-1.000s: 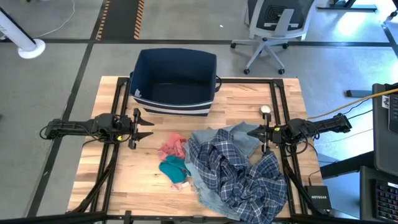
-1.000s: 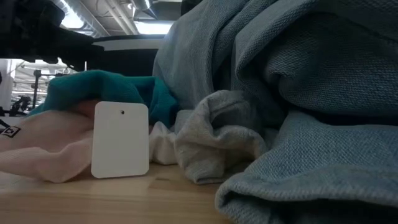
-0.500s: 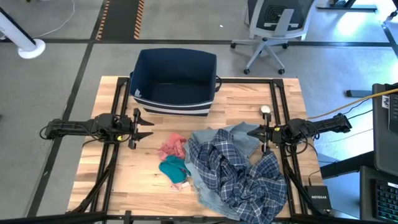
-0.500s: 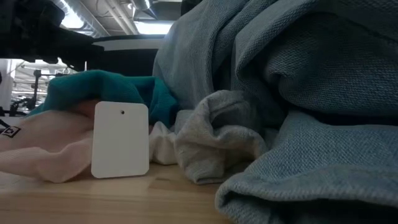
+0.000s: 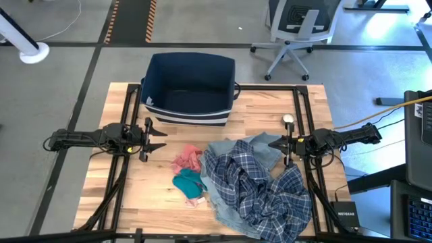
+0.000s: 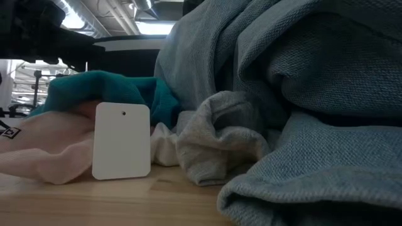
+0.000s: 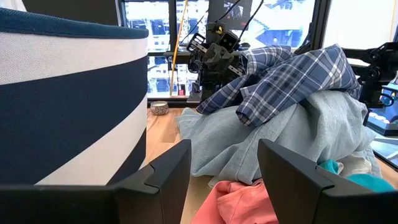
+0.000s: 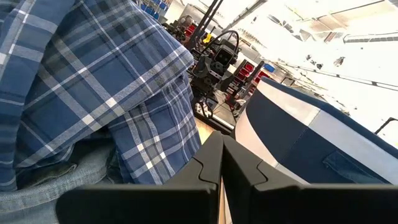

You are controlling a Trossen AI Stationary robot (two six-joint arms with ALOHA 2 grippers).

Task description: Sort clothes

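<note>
Tangling looks like the main hazard: the navy-and-white plaid cotton shirt [image 5: 260, 185] lies draped over the pale blue-grey denim piece [image 5: 260, 150], so a grab into that heap would probably lift two garments at once, or drag the whole pile toward the table's near edge, where the plaid hem already hangs close to the rim. A second risk, as I judge it, is a shallow pinch on loose folds that slips free halfway to the navy fabric bin with white stripes [image 5: 190, 88]. Both arms are held well above the pale wooden slat table [image 5: 128, 202], and neither holds anything. The left gripper [image 5: 159, 139] rests at the table's left side with its fingers partly open and empty, pointed at the small pieces; the right gripper [image 5: 271, 143] is at the right side with its fingers pressed together on nothing, its tip just beside the denim. The clothes are bunched in the near-centre of the table, in front of the bin and well apart from it. The crumpled pink piece [image 5: 188, 158] and the teal piece [image 5: 188, 181] lie touching each other just left of the big heap, nearest the left gripper. From table height a white card tag [image 6: 122, 140] stands against the pink and teal cloth, and a small off-white knit piece [image 6: 217, 141] is wedged under the denim's folds. The bin appears to hold nothing yet.
</note>
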